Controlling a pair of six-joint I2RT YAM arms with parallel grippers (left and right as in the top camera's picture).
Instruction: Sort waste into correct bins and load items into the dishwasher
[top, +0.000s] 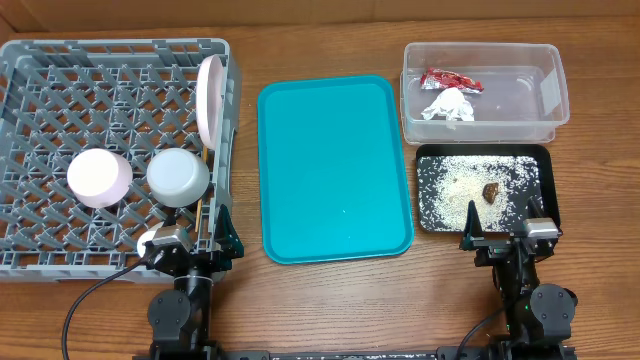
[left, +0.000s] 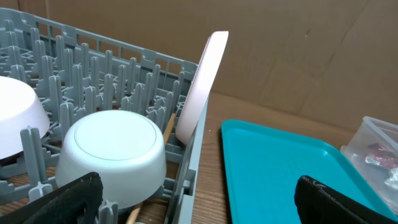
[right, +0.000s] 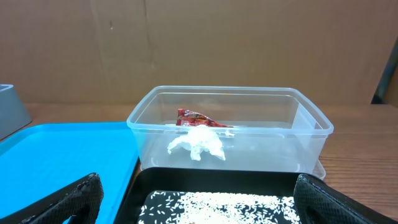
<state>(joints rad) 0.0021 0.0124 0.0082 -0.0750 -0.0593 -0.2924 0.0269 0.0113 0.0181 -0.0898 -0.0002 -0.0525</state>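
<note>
Two grippers sit at the near edge of a wooden table (top: 330, 300), both with jaws spread wide and holding nothing. The left gripper (top: 190, 245) is at the near right corner of the grey dish rack (top: 30, 60); the right gripper (top: 500, 240) is at the near edge of the black tray (top: 545, 160). That tray holds a scatter of rice (top: 445, 190) and a brown lump (top: 491, 190) lying among the grains.

In the rack, just beyond the left gripper, a white bowl (top: 99, 178) and a grey bowl (top: 178, 177) rest upside down side by side, with chopsticks (left: 168, 122) lying between the grey bowl and the rack's right wall. A teal tray (top: 335, 170) lies flat between the rack and the black tray.

Farther back, a plate (top: 210, 95) stands on edge against the rack's right wall. Beyond the black tray and touching it, a clear tub (top: 545, 100) holds a red wrapper (top: 450, 79) and a paper wad (top: 448, 105) close together.
</note>
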